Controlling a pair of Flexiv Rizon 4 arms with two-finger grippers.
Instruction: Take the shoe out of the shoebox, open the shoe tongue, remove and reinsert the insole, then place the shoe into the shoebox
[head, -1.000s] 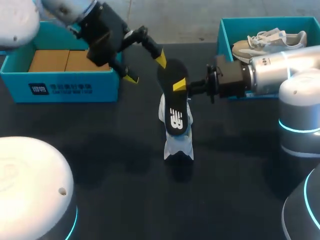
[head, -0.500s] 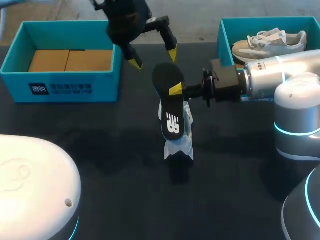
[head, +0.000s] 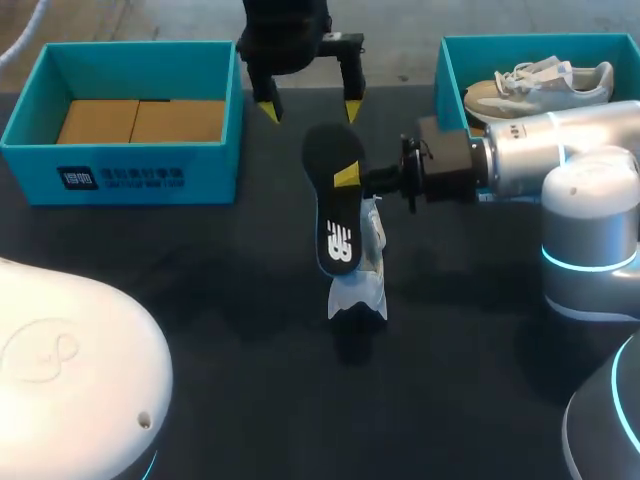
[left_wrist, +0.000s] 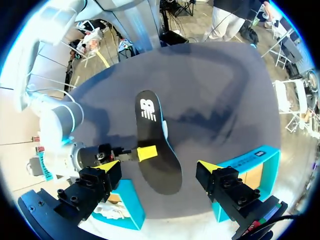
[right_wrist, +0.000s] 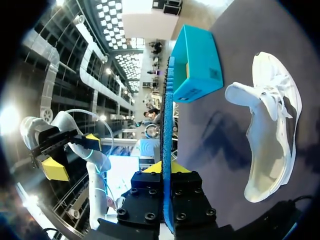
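So nearest you, the white shoe (head: 357, 292) is sitting on the dark table (head: 200, 380), out of the box. Right above it your right gripper (head: 348, 178) has the black insole (head: 335, 215) pinched by one edge, fingers closed tight on it. A bit further out, your left gripper (head: 310, 108) hangs above the table's far side with its fingers spread wide and nothing in them. At the back there's the blue shoebox (head: 447, 70) on the right with another sneaker (head: 540, 85) in it, and a blue box (head: 120, 178) on the left.
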